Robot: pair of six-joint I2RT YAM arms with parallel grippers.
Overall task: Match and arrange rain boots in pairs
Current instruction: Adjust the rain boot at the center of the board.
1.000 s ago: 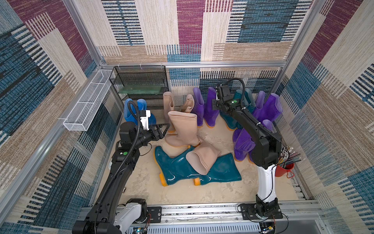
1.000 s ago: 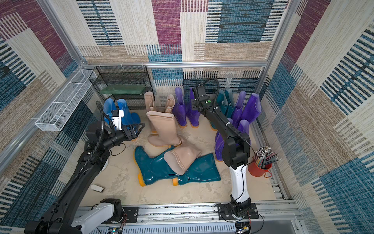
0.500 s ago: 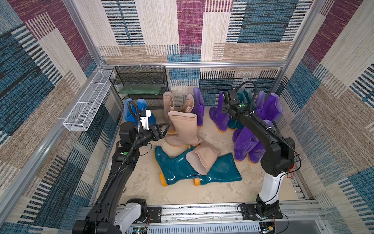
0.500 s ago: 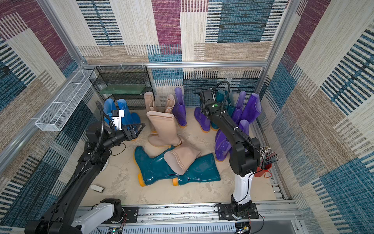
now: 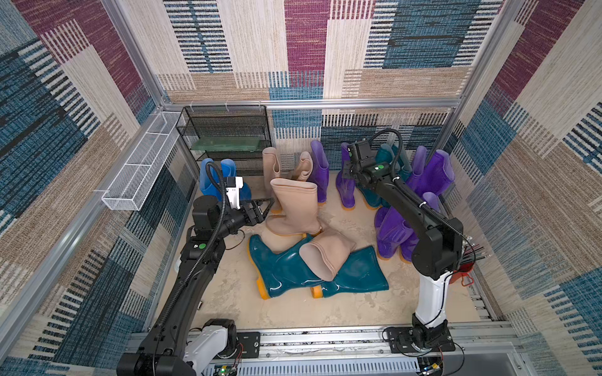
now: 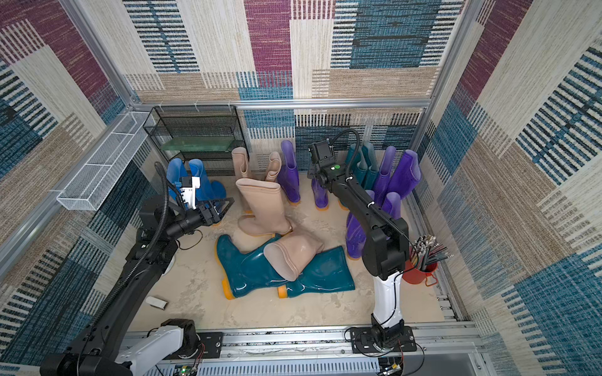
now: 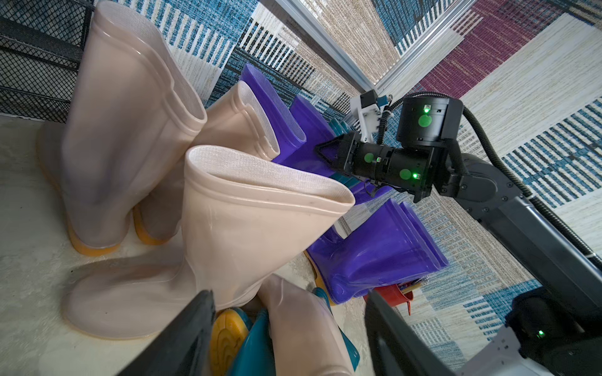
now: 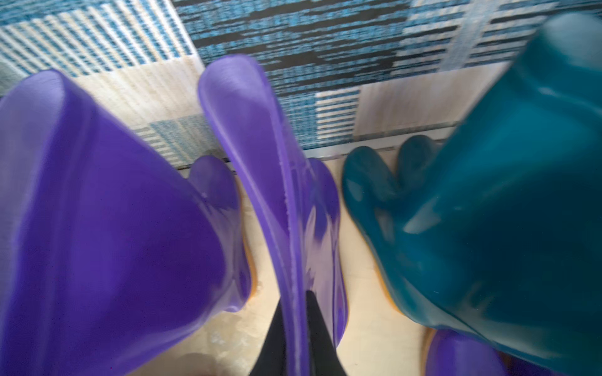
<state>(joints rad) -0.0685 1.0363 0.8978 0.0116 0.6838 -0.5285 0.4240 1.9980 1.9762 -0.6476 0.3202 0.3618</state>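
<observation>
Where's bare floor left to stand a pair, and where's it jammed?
Widest bare floor: the strip between the fallen teal boots and the front rail. A smaller patch lies between the standing beige boot and the purple boots beside the right arm. Crowded: the back-wall row and the centre pile. Right gripper grips a purple boot in that row.

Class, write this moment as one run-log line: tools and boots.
left tool: open, empty | right tool: shut on purple boot | two teal boots: lying down

Two flat boots [image 5: 283, 270] lie mid-floor, a third boot [image 5: 325, 257] across them; upright boots [image 5: 317, 169] stand behind, beside the rack [image 5: 224, 130].
</observation>
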